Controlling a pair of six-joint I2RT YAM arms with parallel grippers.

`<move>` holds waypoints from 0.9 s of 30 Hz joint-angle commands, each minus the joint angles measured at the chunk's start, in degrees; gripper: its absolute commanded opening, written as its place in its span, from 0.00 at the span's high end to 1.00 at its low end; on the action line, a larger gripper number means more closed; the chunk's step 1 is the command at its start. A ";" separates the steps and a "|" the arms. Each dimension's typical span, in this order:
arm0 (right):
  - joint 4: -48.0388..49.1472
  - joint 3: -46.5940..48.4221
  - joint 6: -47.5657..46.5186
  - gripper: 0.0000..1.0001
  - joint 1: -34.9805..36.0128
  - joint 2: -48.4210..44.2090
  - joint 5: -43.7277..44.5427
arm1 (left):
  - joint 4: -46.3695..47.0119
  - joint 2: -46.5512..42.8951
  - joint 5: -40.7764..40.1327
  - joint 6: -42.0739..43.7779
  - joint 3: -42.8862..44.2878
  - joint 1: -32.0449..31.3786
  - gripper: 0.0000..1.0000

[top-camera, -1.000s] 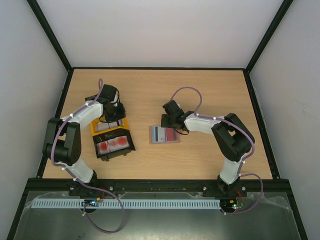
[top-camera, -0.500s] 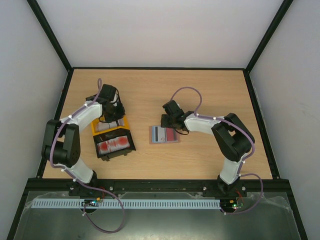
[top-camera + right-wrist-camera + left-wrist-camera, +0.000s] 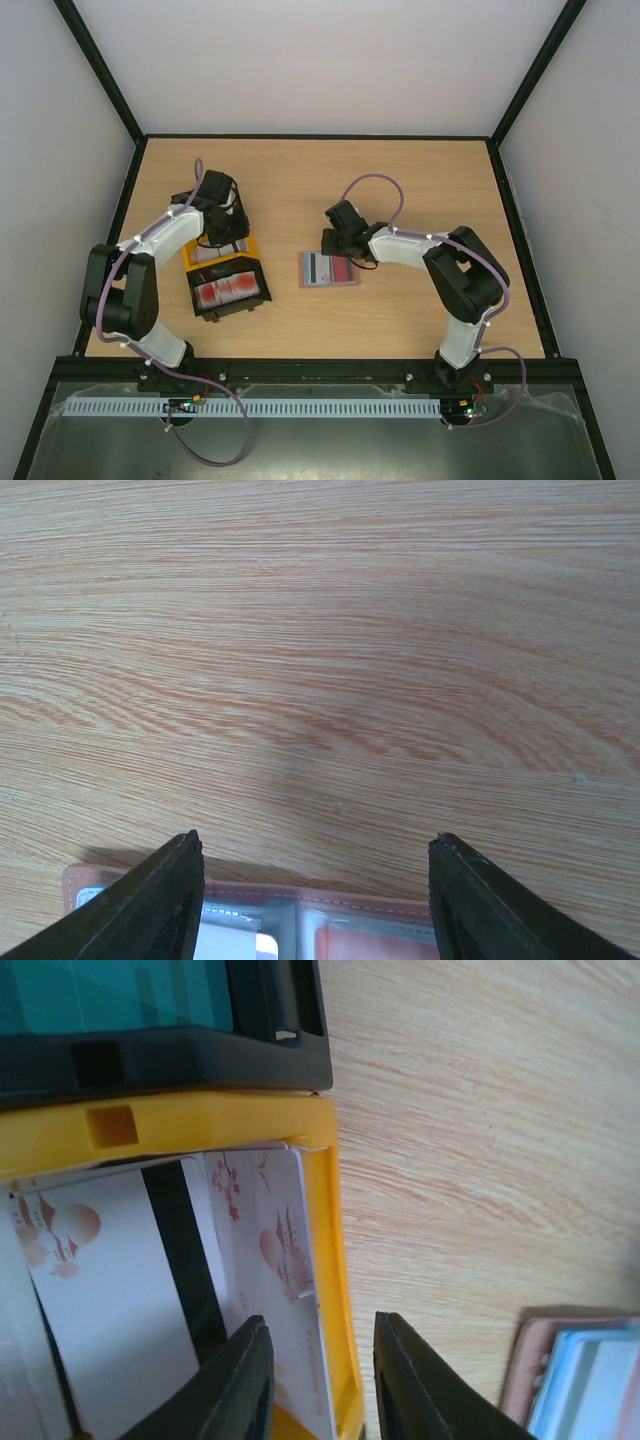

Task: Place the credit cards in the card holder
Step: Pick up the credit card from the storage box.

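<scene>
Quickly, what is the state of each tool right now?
Left tool: slightly open over the yellow tray wall, holding nothing.
Right tool: wide open above the card holder, holding nothing.

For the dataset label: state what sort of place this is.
Most likely a lab robot test cell, not a home or office: a bare wooden tabletop boxed in by plain white panels on a black frame, with the left arm and right arm bolted at its near edge.
</scene>
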 commanded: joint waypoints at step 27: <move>-0.18 0.77 -0.09 0.40 -0.35 0.72 0.12 | 0.95 1.93 1.99 0.27 -0.76 -1.44 0.84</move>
